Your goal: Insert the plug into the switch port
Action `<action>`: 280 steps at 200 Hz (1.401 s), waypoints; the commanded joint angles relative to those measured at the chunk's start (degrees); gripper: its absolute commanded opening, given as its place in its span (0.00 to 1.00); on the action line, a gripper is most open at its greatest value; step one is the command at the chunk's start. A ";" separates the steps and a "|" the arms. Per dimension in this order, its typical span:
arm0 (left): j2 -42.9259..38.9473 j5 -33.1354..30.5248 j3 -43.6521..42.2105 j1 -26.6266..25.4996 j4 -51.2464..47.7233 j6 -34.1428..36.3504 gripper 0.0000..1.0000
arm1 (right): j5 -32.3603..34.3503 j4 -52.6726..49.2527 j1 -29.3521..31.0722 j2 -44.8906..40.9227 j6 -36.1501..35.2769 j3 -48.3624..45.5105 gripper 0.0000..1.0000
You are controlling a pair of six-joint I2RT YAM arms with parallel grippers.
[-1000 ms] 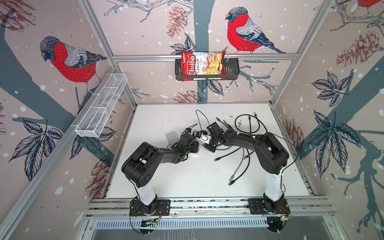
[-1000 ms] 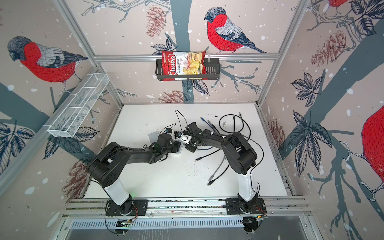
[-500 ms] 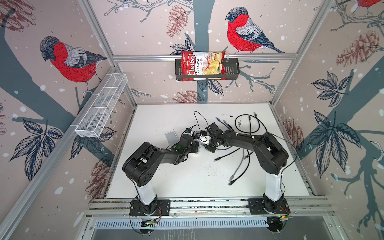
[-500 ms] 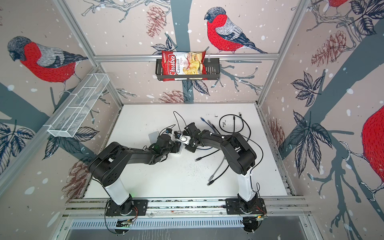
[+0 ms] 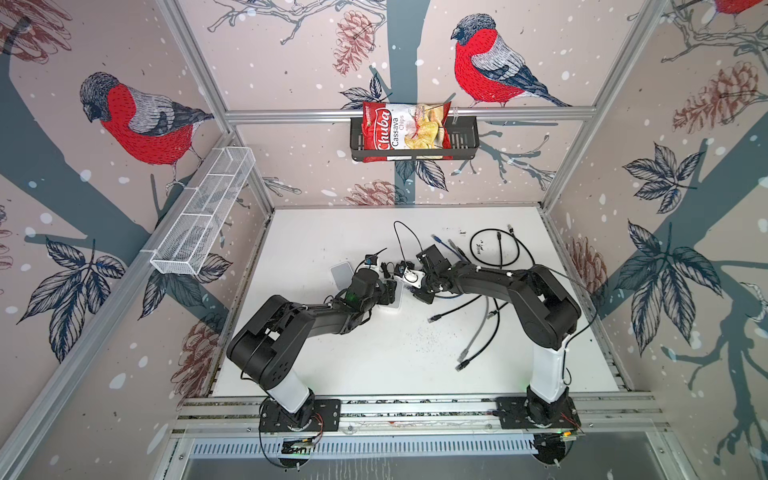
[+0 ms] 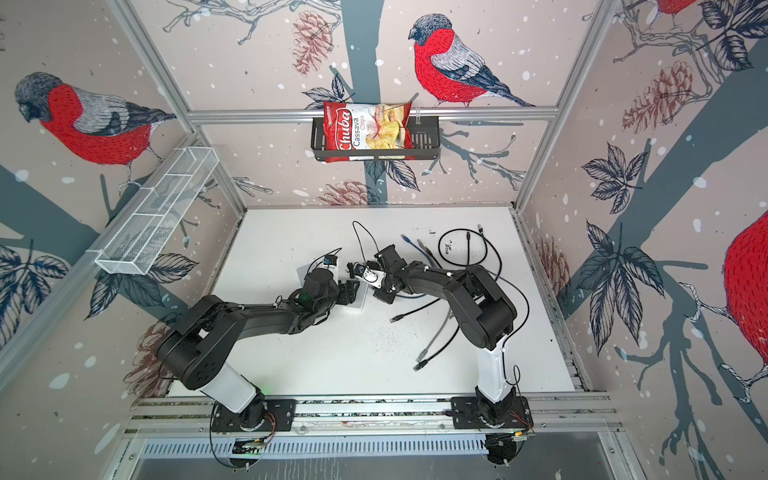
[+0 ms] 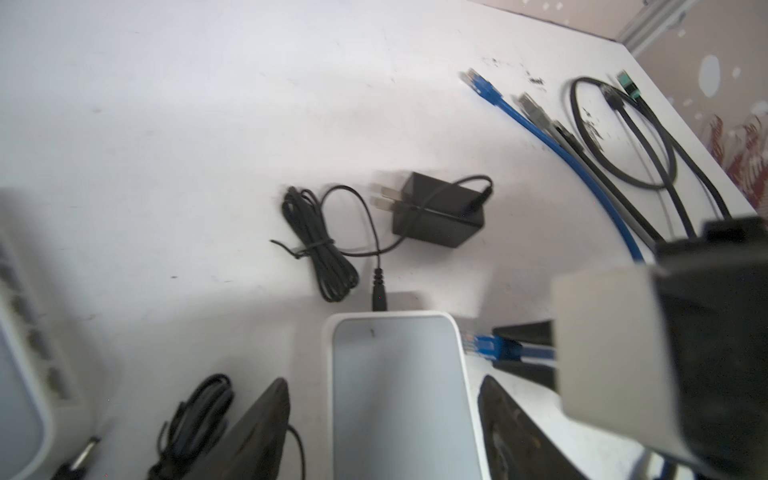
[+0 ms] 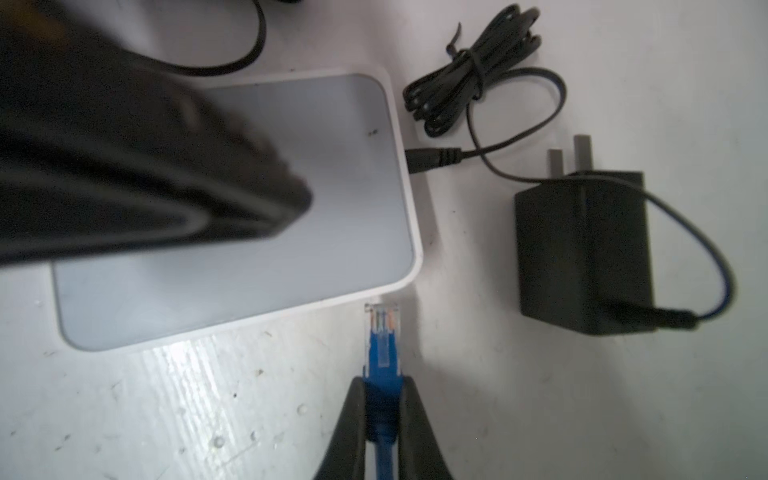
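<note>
1. The right gripper (image 8: 381,415) is clenched on the blue cable behind its clear plastic plug (image 8: 381,332).
2. The plug tip sits just beside the flat white rectangular switch (image 8: 232,291), centre frame.
3. The left gripper (image 7: 382,424) straddles the switch, fingers spread apart.

My left jaws straddle the switch (image 7: 399,395), small gaps each side. Ahead: adapter (image 7: 440,216), coiled cord (image 7: 320,245). Right jaws' plug (image 8: 382,332) just short of switch edge.

- The switch (image 8: 232,282) lies on the surface (image 8: 540,395).
- The plug (image 8: 381,332) sits just beside the switch's edge.
- The power adapter (image 8: 582,253) lies near the switch, behind the plug.
</note>
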 commanded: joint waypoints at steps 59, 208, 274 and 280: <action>2.16 0.42 -2.06 0.67 5.86 -5.38 0.63 | 0.39 5.26 0.82 -2.30 -5.60 -3.82 0.04; 8.04 13.91 -7.47 3.29 25.70 -7.74 0.53 | 0.12 6.27 1.08 -0.13 -8.16 -1.75 0.04; 8.48 12.98 -7.04 3.37 22.76 -7.33 0.51 | -0.45 7.63 1.44 -0.56 -9.83 -2.23 0.03; 8.35 12.27 -7.04 3.34 22.10 -7.28 0.51 | -0.90 8.02 1.58 -1.05 -9.89 -2.62 0.03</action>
